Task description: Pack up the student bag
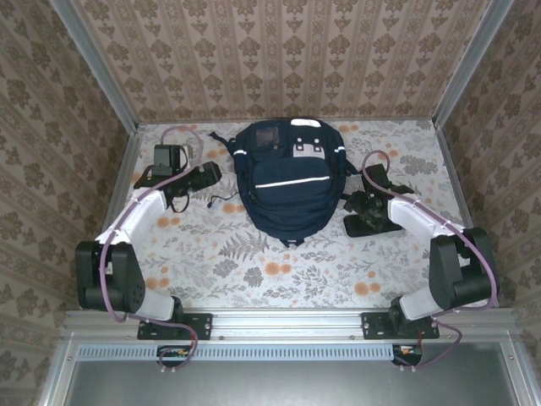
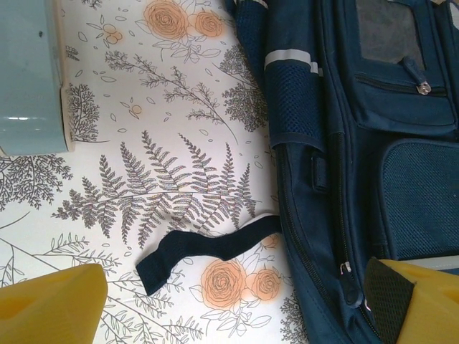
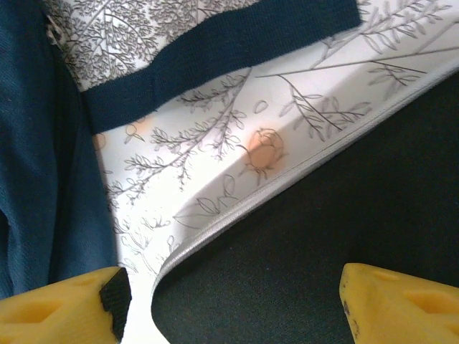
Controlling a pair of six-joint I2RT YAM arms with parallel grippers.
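Just right of centre the right claw, spread, hovers low over a flat black case, probably to lift it for packing; the left claw hangs wide apart beside the backpack, lying front-up from centre to upper frame, apparently unopened
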